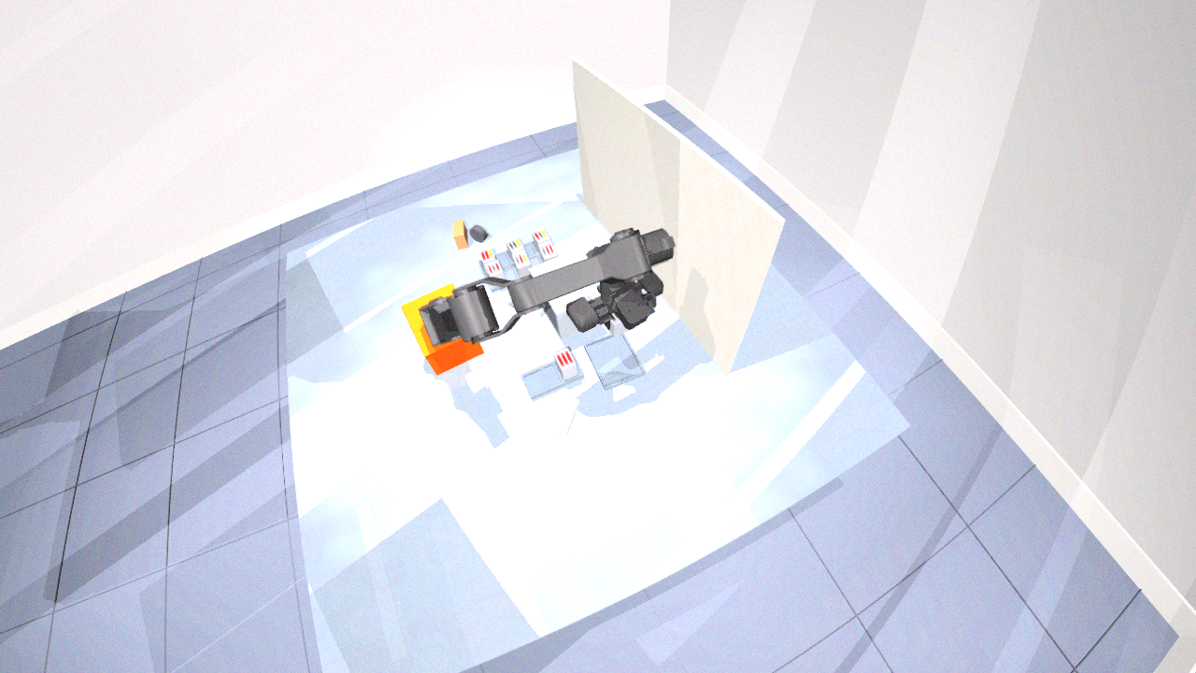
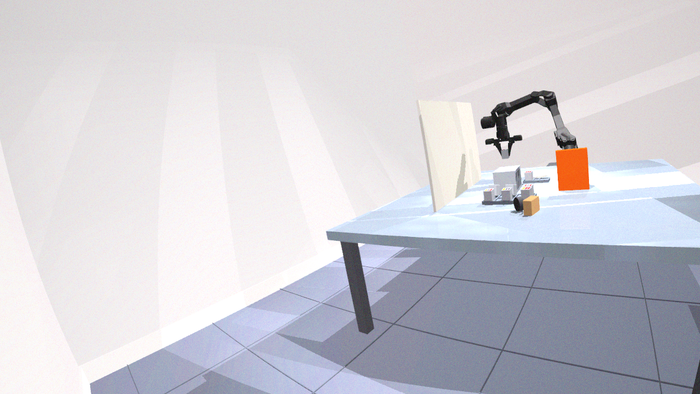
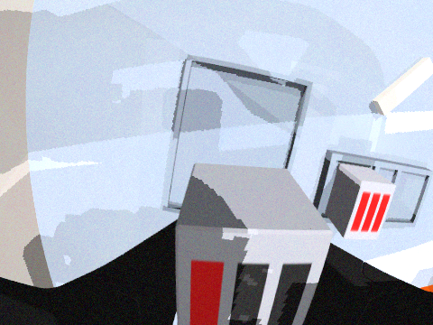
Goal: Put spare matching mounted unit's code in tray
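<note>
My gripper (image 2: pixel 505 150) (image 3: pixel 237 234) is shut on a white block (image 2: pixel 505 154) (image 3: pixel 262 199), held high above the table. Its face shows one red and two black bars. The square tray (image 1: pixel 614 368) (image 3: pixel 244 149) is empty and lies beyond the held block in the wrist view. Beside it, a white block with three red bars (image 1: pixel 566 363) (image 3: pixel 373 212) stands in a compartment rack (image 1: pixel 541 381) (image 3: pixel 408 199). Several bar-coded spares (image 1: pixel 517 245) (image 2: pixel 507 193) stand in the back rack. A grey-white box (image 2: pixel 505 177) stands behind them; no code shows on it.
A tall beige panel (image 1: pixel 644 167) (image 2: pixel 450 151) stands close beside the arm. An orange block (image 1: pixel 454 354) (image 2: pixel 572 168) stands by the arm's base. A tan block (image 1: pixel 461 234) (image 2: pixel 531 206) and a dark cylinder (image 1: pixel 478 233) (image 2: pixel 518 203) lie near the back rack.
</note>
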Robot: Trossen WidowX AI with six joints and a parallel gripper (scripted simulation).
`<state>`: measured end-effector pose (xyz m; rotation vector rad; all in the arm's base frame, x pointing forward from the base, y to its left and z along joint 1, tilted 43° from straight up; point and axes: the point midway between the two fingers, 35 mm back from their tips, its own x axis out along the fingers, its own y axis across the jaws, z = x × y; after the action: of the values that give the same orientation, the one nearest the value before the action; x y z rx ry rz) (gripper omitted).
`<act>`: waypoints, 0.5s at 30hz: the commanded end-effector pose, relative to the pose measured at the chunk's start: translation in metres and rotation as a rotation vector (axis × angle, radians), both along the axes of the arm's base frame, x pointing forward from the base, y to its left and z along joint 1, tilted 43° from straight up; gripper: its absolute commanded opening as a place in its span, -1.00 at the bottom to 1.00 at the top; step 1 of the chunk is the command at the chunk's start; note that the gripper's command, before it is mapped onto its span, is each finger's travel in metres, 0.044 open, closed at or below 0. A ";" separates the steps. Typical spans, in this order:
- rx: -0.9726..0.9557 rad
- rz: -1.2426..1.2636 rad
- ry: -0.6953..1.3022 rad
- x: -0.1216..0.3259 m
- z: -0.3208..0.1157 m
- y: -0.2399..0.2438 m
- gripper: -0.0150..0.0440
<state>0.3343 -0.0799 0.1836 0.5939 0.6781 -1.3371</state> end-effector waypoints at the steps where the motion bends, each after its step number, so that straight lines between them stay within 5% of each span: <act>1: 0.003 0.006 0.003 0.001 -0.004 -0.002 -0.49; 15: 0.004 0.006 0.002 0.004 -0.014 -0.010 -0.49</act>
<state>0.3375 -0.0892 0.1728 0.5952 0.6789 -1.3370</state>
